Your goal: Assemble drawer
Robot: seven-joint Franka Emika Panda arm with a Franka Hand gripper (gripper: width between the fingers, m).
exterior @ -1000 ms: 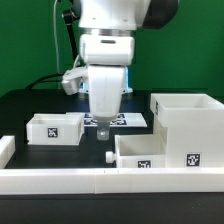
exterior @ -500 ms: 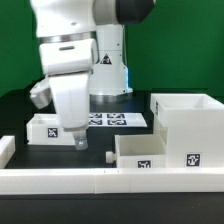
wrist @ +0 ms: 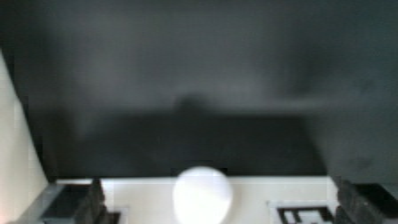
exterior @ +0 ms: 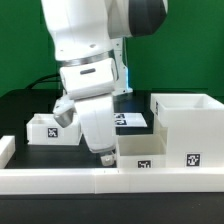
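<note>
**Pincer spread wide over the knob, low at the bench**

The white arm leans down steeply, and its pincer sits just above the black bench, right beside the near corner of the low drawer box. The wrist view is blurred, but the two dark fingers stand far apart with nothing gripped. A small white knob juts from the low drawer box between them. I cannot tell whether either finger touches it.

The tall white box stands beside the low drawer box at the exterior view's right. A small white box sits at the exterior view's left, partly behind the arm. The marker board lies flat further back. A long white rail runs along the front edge
</note>
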